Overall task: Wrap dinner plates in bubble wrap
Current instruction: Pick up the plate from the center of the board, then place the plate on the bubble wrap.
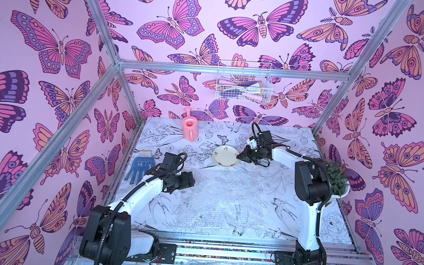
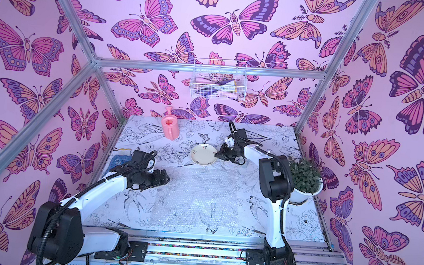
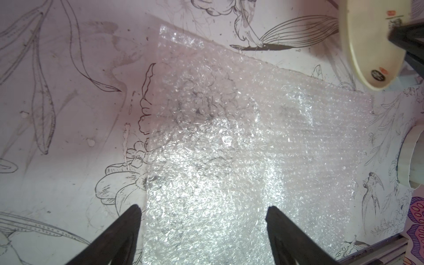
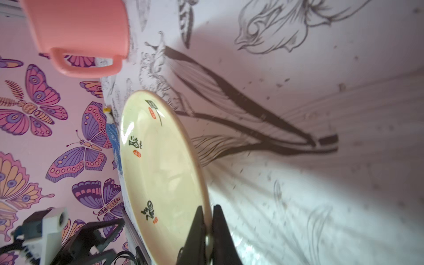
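The cream plate (image 1: pixel 226 156) with small dark marks round its rim sits behind the bubble wrap (image 1: pixel 221 198) in both top views, apart from the sheet. My right gripper (image 1: pixel 240 157) is shut on the plate's right rim; in the right wrist view the rim (image 4: pixel 202 174) runs between the two black fingers (image 4: pixel 195 227). Whether the plate is off the table I cannot tell. The bubble wrap (image 3: pixel 229 137) lies flat in the middle of the table. My left gripper (image 3: pixel 204 207) hovers open over the sheet's left edge, holding nothing.
A pink watering can (image 1: pixel 190 128) stands at the back left. A blue glove (image 1: pixel 139 167) lies at the left edge beside my left arm. A potted plant (image 1: pixel 336 178) in a white pot stands at the right edge. A wire basket (image 1: pixel 243 85) hangs on the back wall.
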### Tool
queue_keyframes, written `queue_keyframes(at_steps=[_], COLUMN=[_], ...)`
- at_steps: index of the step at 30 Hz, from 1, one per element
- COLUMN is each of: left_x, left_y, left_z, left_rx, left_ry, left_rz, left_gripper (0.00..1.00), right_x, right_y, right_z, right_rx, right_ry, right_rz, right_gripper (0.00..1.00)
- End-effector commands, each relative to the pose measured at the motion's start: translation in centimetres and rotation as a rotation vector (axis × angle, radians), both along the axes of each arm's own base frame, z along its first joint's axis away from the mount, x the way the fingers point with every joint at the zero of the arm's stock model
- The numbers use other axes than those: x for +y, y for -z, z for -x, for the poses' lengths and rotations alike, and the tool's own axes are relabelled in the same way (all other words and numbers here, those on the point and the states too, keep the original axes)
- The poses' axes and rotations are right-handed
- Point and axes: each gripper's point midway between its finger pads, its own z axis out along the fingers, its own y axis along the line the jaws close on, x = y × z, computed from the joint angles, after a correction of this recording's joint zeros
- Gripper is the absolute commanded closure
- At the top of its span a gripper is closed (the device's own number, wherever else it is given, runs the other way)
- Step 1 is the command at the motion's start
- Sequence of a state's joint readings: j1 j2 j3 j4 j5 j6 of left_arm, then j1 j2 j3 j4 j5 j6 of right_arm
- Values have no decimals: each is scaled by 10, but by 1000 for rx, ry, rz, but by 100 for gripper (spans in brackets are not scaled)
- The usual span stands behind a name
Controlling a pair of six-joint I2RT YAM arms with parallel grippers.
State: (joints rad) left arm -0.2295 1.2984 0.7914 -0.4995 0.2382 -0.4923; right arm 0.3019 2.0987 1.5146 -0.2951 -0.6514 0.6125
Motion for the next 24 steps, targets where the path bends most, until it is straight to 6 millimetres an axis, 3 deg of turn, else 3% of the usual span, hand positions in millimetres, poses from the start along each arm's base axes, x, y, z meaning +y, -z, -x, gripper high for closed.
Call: queue_keyframes(at_steps=[1,11,17,24], left_x=[4,2,-1,-4], left_y=[-8,-7,-7,-7], left_z=[-1,0,0,-3], left_rx=[-8,-6,3,8], left_ry=[-25,-12,-7,2], left_rz=[-8,-3,22,32], left_gripper=[13,13,13,13], right_x=[2,6,14,22], right_y=[-23,6,12,24], right_z=[32,139,167,176], right_rx=[-30,-34,-83,-102], right_ry=[-43,-84,-81,-98], right_rz=[8,69,55,34], right_gripper=[96,96,95,95])
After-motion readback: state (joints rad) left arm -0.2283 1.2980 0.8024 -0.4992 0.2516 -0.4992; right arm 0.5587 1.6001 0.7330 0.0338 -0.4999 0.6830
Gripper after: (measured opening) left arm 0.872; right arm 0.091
